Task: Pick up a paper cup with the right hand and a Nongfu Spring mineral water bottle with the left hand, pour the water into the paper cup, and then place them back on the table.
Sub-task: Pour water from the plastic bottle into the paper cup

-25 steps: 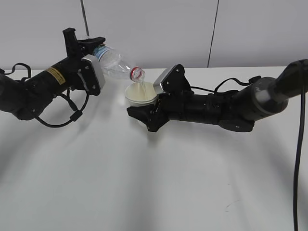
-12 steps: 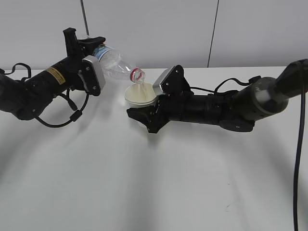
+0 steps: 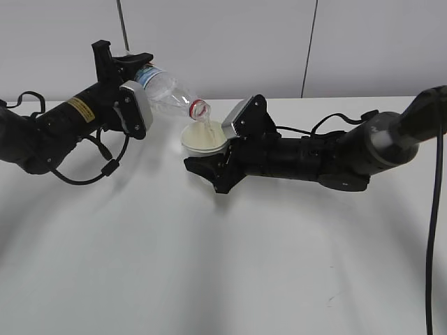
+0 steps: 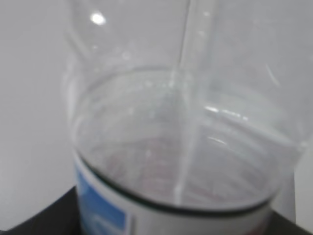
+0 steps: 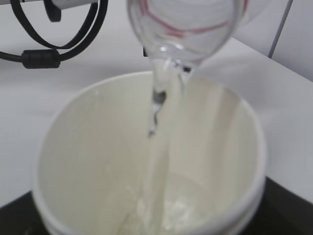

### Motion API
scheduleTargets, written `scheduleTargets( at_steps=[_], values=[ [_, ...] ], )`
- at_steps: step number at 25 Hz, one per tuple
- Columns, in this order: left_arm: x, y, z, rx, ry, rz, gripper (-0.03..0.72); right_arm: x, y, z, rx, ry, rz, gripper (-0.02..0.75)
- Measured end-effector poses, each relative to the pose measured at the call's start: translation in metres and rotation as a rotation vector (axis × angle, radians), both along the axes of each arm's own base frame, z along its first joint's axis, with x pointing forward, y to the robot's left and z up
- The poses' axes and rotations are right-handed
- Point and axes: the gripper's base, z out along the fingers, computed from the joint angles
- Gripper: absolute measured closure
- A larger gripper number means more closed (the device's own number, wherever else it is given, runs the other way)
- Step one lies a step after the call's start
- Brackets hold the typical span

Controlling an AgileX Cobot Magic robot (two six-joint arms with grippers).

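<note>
My left gripper is shut on the Nongfu Spring mineral water bottle and holds it tilted, its open mouth down to the right above the cup. The bottle fills the left wrist view, clear with its label at the bottom. My right gripper is shut on the paper cup and holds it just above the white table. In the right wrist view a thin stream of water falls from the bottle's mouth into the cream-white cup, where water pools at the bottom.
Looped black cables hang under the left arm. A black cable hangs down at the far right edge. A grey wall stands behind the table's far edge.
The pour continues. The bottle's mouth has stayed in place above the cup. Both arms stay almost still.
</note>
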Motion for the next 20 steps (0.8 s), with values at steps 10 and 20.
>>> scheduleTargets(
  at_steps=[10, 20],
  values=[
    [0.0, 0.0001, 0.0001, 0.007, -0.006, 0.002, 0.323, -0.0001, 0.0, -0.0001, -0.002, 0.0, 0.001, 0.215],
    [0.0003, 0.0005, 0.0003, 0.004, -0.006, 0.007, 0.323, 0.0, -0.0001, -0.0003, -0.003, 0.001, 0.0, 0.215]
  ],
)
